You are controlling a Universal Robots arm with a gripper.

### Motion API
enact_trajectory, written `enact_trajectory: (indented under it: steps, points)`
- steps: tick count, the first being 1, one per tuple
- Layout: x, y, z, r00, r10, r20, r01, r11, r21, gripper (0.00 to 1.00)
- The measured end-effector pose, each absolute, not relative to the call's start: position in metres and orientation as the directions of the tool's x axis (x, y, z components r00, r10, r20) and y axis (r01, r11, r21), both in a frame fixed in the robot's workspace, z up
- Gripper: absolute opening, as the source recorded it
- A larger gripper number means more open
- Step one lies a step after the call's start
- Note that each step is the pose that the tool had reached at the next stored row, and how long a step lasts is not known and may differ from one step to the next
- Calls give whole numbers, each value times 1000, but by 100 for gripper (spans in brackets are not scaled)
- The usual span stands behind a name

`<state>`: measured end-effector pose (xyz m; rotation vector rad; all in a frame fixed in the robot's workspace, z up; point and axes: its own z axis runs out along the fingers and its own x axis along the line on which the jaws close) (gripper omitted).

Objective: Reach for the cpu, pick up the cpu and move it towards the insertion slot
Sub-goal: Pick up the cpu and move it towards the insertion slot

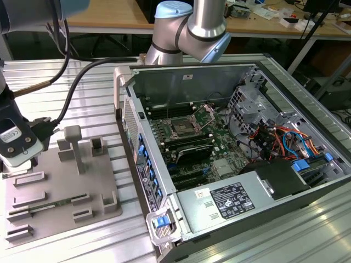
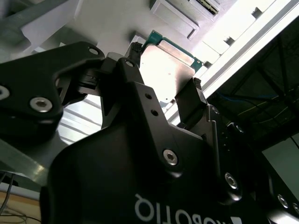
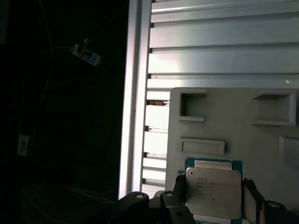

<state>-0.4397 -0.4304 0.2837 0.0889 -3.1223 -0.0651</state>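
The cpu (image 3: 214, 192), a flat square chip with a pale metal top and a green rim, sits between the black fingers (image 3: 179, 185) of my gripper (image 3: 214, 198). In the second wrist view the cpu (image 2: 166, 65) is clamped by a finger on each side, and the gripper (image 2: 161, 81) is shut on it. It hangs just over the grey plastic tray (image 3: 233, 121). In the exterior view the arm's wrist (image 1: 15, 139) is at the far left above the tray (image 1: 60, 186). The insertion slot (image 1: 181, 129) lies well to the right, on the green board inside the open computer case.
The open computer case (image 1: 230, 71) has tall metal walls, cables and a drive cage around the board. A green memory stick (image 1: 46, 207) lies in the tray, beside upright grey posts (image 1: 74, 143). The ribbed table's edge (image 3: 135, 93) runs close to the gripper.
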Motion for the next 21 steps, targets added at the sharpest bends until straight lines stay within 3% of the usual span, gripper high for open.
enact_trajectory:
  steps: [21]
  points:
    - [-440, -430, 291, -998, -57, 16, -57, 998, 42, 55]
